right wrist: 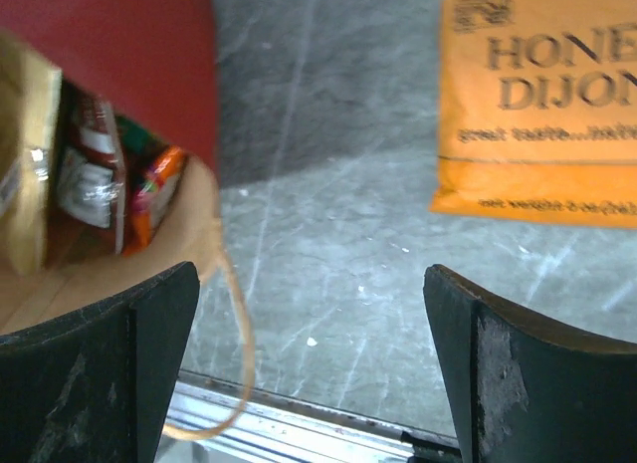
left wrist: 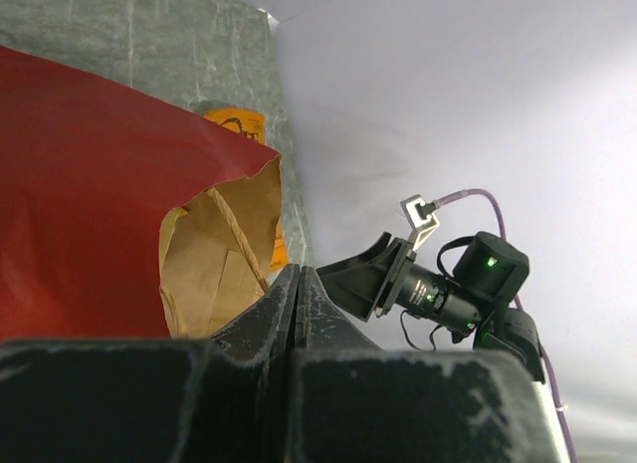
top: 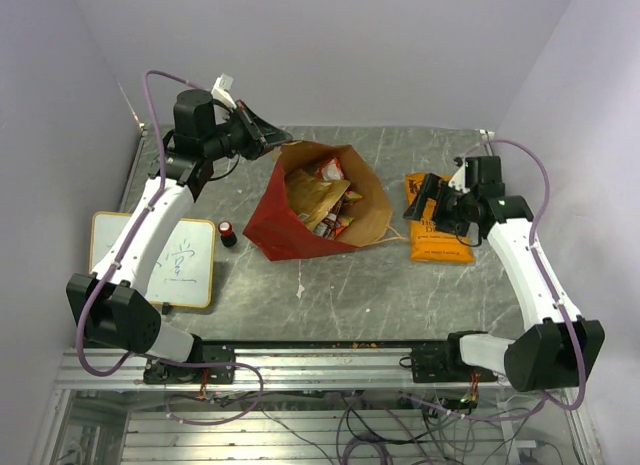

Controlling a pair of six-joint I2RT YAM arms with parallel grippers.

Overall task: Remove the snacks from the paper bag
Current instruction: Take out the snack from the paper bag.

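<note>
nearby, whiteboard (top: 185, 267), small cylinder (top: 228, 233) beside paper bag (top: 275, 220), orange packet (top: 440, 247) apart

Orange chip bag (right wrist: 542, 95) cut off by the right wrist view's edge (lettering truncated). Packets (top: 325, 197) inside the paper bag (top: 272, 223) overlap; labels illegible.

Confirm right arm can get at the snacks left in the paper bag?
Probably yes: the mouth of the paper bag gapes toward the right gripper, jaws open, bare table between; snacks lie exposed inside.

Robot lab cell: plain white walls (top: 330, 45), aluminium frame rail (top: 320, 370), loose cabling (top: 380, 425), grey tabletop (top: 350, 295).
</note>
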